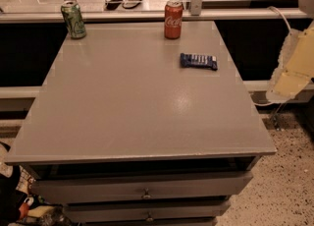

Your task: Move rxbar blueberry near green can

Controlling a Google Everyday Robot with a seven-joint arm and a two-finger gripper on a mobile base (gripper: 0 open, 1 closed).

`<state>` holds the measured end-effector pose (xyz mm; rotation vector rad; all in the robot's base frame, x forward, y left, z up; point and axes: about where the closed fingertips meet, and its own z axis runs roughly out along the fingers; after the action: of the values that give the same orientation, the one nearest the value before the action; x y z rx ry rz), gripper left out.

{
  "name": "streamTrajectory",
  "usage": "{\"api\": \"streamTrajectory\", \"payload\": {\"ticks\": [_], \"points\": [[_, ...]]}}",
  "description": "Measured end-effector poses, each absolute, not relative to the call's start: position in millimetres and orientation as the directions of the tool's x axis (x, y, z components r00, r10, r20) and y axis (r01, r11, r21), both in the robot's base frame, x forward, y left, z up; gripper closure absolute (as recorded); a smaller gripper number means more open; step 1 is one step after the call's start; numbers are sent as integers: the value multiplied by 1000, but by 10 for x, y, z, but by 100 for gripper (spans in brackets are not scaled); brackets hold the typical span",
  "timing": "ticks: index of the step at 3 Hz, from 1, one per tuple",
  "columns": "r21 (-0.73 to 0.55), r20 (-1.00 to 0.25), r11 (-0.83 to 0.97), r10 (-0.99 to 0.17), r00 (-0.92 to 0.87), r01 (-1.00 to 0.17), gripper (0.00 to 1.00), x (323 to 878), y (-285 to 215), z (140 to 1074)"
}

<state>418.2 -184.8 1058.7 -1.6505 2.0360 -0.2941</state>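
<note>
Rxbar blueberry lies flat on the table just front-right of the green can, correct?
No. The camera view shows the rxbar blueberry lying flat on the table just front-right of the Coca-Cola can, not the green can, which stands at the back left corner. The gripper hangs beyond the table's right edge.

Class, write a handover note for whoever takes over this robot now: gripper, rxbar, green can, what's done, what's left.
Gripper: at the right edge of the view, beside the table, away from the bar.
Rxbar blueberry: flat on the table's far right part, near the Coca-Cola can, untouched.
Green can: upright at the far left corner.
Done: nothing yet.
Left: grasp the bar, carry it across, set it beside the green can.
</note>
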Motion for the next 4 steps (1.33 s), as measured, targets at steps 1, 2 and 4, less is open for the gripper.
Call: {"api": "streamTrajectory", "payload": {"ticks": [1,2,4], "points": [[-464,-242,242,-960,-141,-852,0,4182,-1848,10587],[-453,-308,258,-944,-122,-853,0,4408,-1931,10641],[-390,-445,340,-883,-148,-856,0,5217,-2254,10330]]}}
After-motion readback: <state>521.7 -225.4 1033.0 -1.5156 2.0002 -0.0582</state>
